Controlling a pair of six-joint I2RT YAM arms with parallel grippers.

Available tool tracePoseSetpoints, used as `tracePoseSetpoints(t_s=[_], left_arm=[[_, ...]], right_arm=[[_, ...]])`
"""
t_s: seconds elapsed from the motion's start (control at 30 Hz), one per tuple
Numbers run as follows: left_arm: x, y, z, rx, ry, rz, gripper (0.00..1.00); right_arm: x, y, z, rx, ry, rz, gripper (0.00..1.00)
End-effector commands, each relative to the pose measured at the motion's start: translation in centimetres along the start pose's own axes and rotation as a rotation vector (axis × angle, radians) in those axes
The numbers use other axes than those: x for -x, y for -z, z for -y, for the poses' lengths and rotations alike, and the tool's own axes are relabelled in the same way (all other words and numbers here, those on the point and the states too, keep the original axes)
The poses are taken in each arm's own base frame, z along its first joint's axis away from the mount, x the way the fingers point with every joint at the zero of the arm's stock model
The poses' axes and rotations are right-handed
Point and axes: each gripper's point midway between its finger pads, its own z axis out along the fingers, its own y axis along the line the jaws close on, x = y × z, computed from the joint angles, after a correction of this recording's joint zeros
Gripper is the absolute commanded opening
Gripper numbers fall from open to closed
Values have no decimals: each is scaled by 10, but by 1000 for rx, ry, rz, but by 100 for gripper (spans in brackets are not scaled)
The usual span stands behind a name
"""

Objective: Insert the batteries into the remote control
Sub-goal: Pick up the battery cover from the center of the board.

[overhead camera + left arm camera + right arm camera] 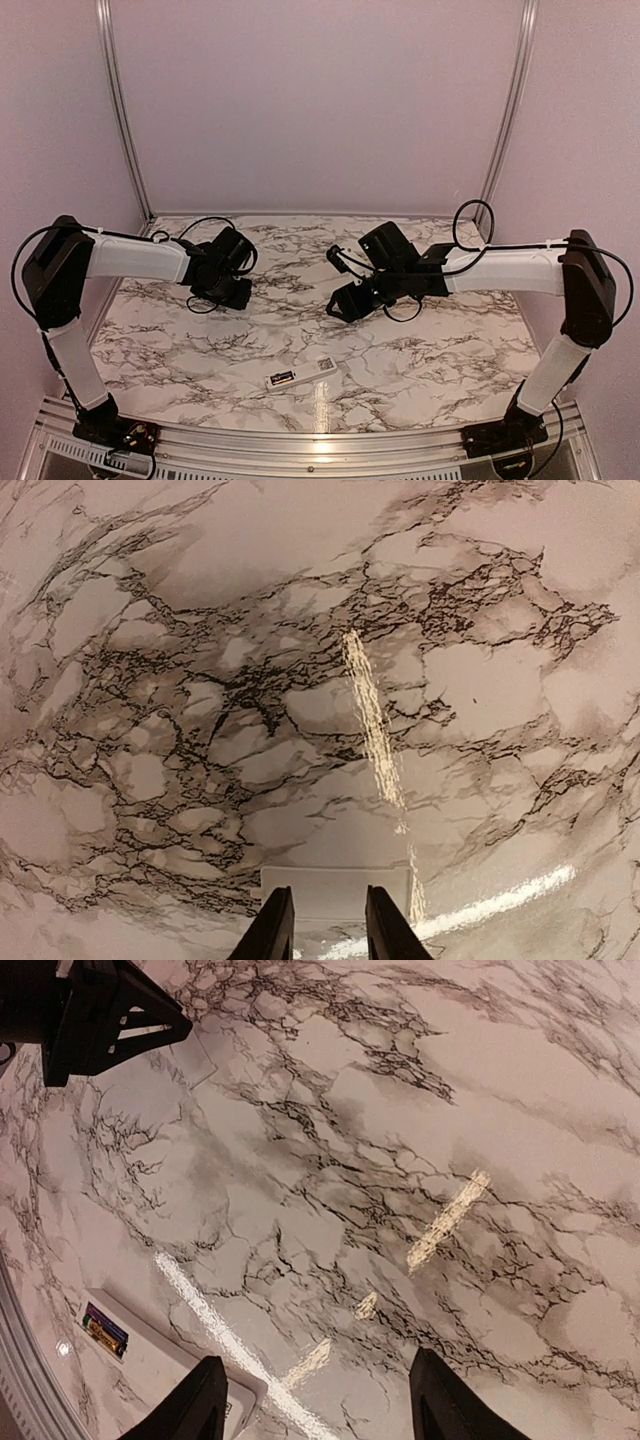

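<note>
Left end effector (328, 912) narrowly parted, empty, flat white piece (335, 892) at its tips, right end effector (320, 1385) released, empty, remote (300, 376) on surface (440, 350) near front edge, batteries (104, 1331) in its compartment

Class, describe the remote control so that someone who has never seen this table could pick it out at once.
Look at the marble-patterned table and follow its near edge to the middle, between the two arm bases. There the remote control lies flat, a slim white bar, slightly askew. Unlike the plain flat white piece by the left tool, it has an open recess showing batteries.
</note>
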Motion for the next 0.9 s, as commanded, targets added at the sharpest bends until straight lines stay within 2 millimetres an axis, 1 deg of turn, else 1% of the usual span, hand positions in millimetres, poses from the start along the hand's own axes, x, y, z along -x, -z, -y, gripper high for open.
tracePoseSetpoints(t_s=[0.0, 0.17, 0.4, 0.5, 0.7, 0.83, 0.87], left_arm=[[-14, -9, 14, -22, -40, -42, 24], [-18, -9, 24, -44, -67, -50, 20], [-25, -22, 32, -37, -98, -88, 14], [-27, -27, 31, -21, -105, -97, 13], [-38, -36, 27, 12, -131, -140, 7], [-49, -35, 28, 34, -166, -174, 0], [-52, -34, 29, 38, -175, -186, 0]], right_arm=[[7, 6, 2, 1, -3, 27, 61], [5, 4, 3, 0, -4, 22, 61], [4, 4, 2, 0, -3, 20, 61], [4, 4, 4, -4, -4, 18, 61], [4, 4, 4, -7, -4, 19, 61], [4, 4, 5, -11, -2, 19, 61], [4, 4, 5, -12, -3, 19, 61]])
